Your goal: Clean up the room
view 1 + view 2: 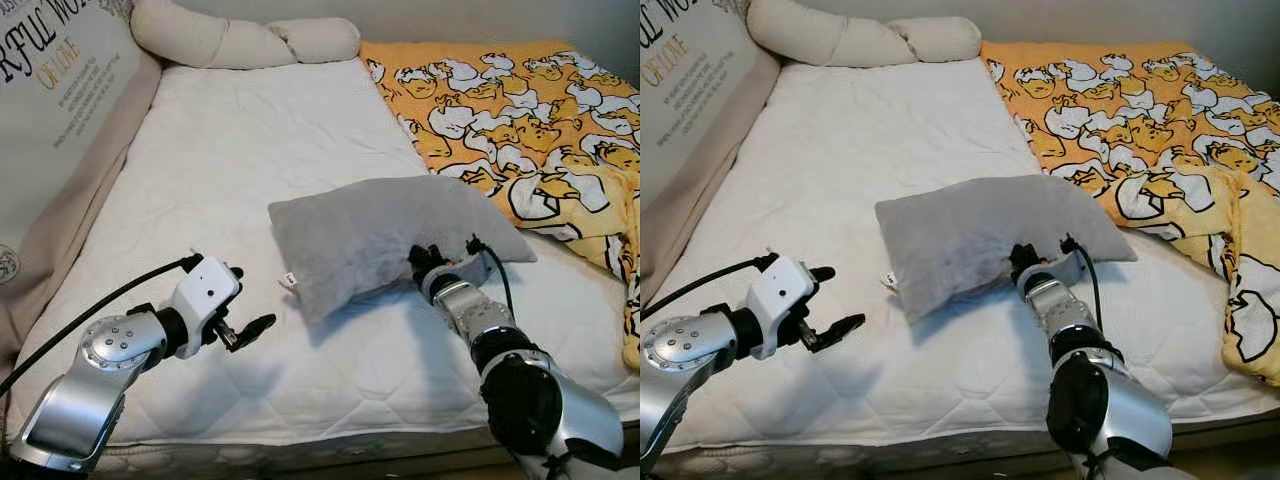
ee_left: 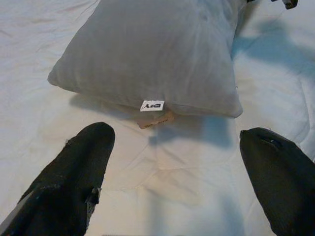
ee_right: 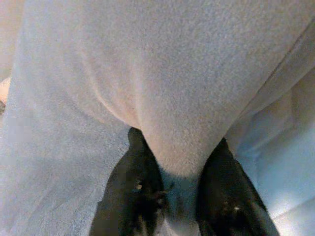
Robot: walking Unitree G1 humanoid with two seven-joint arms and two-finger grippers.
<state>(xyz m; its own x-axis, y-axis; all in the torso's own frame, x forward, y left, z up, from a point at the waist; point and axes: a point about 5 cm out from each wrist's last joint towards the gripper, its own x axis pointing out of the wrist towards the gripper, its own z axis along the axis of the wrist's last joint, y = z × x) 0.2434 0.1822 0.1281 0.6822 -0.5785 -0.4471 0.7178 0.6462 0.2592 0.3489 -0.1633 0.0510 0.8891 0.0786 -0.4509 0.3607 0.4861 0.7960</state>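
Grey pillow [image 1: 385,235] lies lengthwise across the mattress [image 1: 260,150], tag toward our left. Our right gripper [image 3: 179,189] pinches its near edge; our left gripper [image 2: 182,177] hovers spread wide.

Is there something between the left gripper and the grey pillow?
Nothing visible. The left gripper, open, faces the pillow across bare mattress; the right gripper already pinches the pillow's near edge.

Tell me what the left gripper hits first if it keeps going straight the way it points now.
Probably the grey pillow, at its near edge by the white tag. The open left gripper points at it over bare white mattress; the gap's depth is unclear.
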